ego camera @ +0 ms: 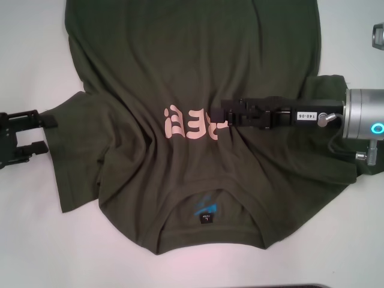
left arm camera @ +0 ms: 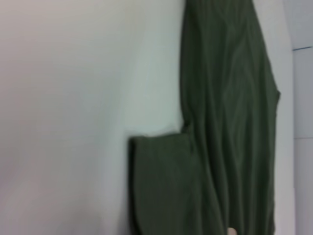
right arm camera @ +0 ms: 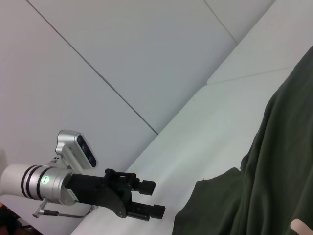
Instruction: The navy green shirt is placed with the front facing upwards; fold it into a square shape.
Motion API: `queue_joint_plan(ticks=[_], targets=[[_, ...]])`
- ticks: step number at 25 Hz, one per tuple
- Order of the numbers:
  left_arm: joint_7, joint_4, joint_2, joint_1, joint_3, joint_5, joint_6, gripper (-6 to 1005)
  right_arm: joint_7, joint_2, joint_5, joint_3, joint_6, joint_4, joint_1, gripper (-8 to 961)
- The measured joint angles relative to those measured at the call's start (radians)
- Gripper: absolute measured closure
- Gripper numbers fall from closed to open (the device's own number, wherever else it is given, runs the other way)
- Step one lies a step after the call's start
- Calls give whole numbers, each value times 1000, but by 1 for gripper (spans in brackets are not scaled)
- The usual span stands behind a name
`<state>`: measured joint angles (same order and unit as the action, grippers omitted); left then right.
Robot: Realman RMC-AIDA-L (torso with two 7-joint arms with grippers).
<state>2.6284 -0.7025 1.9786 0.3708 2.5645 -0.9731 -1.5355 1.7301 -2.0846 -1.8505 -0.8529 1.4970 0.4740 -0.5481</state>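
Collar: the navy green shirt [ego camera: 180, 120] lies front up on the white table [ego camera: 30, 48] with its ribbed neck nearest the robot, the black neck label [ego camera: 206, 217] showing inside it and the hem at the far edge of the head view.

Near sleeve: the shirt's left sleeve [ego camera: 75, 156] lies flat and spread, its cuff edge just beside the left gripper [ego camera: 43, 133].

Left gripper: it hovers over bare table at the sleeve's outer edge, fingers parted wide, holding nothing — the right wrist view shows both fingers [right arm camera: 146, 186] apart and short of the cloth.

Right gripper: the right gripper [ego camera: 225, 114] reaches across the chest to the pink lettering [ego camera: 192, 122]; whether its fingers pinch fabric there I cannot tell.

Creases: wrinkles fan from the lettering toward the collar and the shoulders, so the cloth seems gathered near the right arm's tip.

Step in hand: probably bringing a side inward for the first fold.

Doing it well: take the sleeve at its cuff with both layers caught, lift only enough to clear the table, carry it straight toward the midline — and keep the body from dragging, so the fold edge runs parallel to the side seam.

Far hem: it lies fairly flat, mostly out of frame.
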Motion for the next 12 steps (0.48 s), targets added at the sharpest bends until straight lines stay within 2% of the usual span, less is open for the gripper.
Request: queue_joint_plan(ticks=[8, 12], targets=[[9, 0, 0, 1, 1, 21, 36, 283, 0, 0, -1, 1, 0, -7, 3, 225], [9, 0, 8, 0, -4, 21, 65, 283, 0, 0, -1, 1, 0, -8, 4, 224]])
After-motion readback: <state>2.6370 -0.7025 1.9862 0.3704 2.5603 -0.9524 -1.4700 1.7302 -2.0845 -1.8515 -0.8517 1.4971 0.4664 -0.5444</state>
